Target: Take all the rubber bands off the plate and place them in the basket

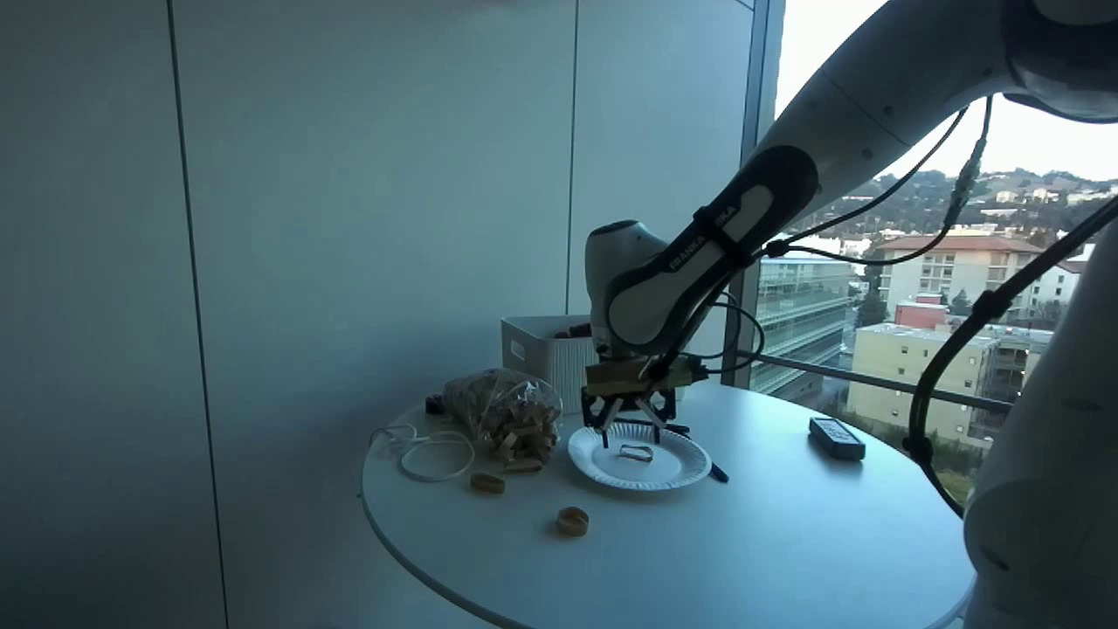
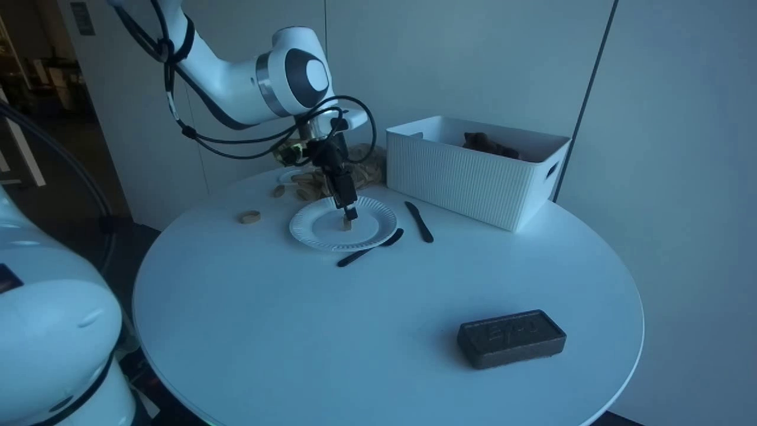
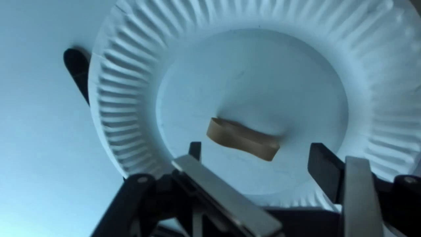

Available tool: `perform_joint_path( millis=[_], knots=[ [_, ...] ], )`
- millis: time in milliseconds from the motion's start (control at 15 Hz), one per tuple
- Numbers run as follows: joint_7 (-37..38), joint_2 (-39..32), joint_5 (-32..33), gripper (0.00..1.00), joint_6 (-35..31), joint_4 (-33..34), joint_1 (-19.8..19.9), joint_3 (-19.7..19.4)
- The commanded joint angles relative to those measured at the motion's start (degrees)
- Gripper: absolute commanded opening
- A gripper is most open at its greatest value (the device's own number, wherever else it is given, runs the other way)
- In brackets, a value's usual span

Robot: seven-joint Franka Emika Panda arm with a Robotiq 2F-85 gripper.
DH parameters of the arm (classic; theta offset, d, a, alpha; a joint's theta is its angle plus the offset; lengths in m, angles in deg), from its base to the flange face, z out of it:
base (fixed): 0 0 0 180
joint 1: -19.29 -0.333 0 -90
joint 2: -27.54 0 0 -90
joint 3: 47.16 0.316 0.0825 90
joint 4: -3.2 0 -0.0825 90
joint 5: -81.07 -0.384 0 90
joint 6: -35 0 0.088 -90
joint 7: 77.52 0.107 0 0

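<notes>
One tan rubber band [image 3: 243,140] stands on edge as a flattened loop on the white plate [image 3: 263,82]. The band [image 1: 636,453] and plate [image 1: 686,467] also show in an exterior view, and again the band [image 2: 347,224] and plate [image 2: 313,228] in an exterior view. My gripper [image 3: 257,154] is open and empty, pointing down over the plate, its fingers apart on either side of the band without touching it. The gripper also shows in both exterior views [image 1: 631,438] [image 2: 351,213]. No brownish woven basket shows in view.
A white ribbed box [image 2: 455,177] with dark contents stands behind the plate. A clear bag of tan bands [image 1: 515,419] and loose bands [image 1: 572,521] lie beside the plate. Dark cutlery [image 2: 420,222] lies by its rim. A dark eraser block [image 2: 512,338] lies farther off.
</notes>
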Motion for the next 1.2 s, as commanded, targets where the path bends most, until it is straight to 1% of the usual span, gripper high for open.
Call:
perform_joint_path(
  millis=[0, 67, 133, 200, 333, 400, 467, 733, 933, 1000, 1133],
  knots=[
    [-8.1, 1.4, -1.2, 1.00, 2.4, -0.2, -0.9, -0.6],
    [-12.4, 1.2, -2.2, 1.00, 2.7, -0.1, -1.1, -1.1],
    [-14.1, 1.0, -2.4, 1.00, 3.4, 0.2, -0.8, -1.3],
    [-16.3, 1.0, -3.0, 0.77, 3.9, 0.3, -0.6, -1.6],
    [-20.7, 1.1, -4.0, 0.74, 4.7, 0.1, -0.4, -2.3],
    [-22.9, 1.2, -3.9, 0.67, 4.3, -0.1, -0.4, -2.6],
    [-25.7, 1.4, -4.3, 0.57, 3.6, -0.5, -0.4, -2.9],
    [-37.1, 1.6, -6.3, 0.34, 1.2, -1.1, -0.5, -4.3],
    [-42.6, 1.5, -7.8, 0.11, 1.4, -1.2, -0.5, -4.9],
    [-44.1, 1.4, -8.4, 0.06, 1.5, -1.2, -0.5, -5.1],
    [-46.3, 1.4, -9.0, 0.03, 1.5, -1.3, -0.6, -5.3]
  ],
)
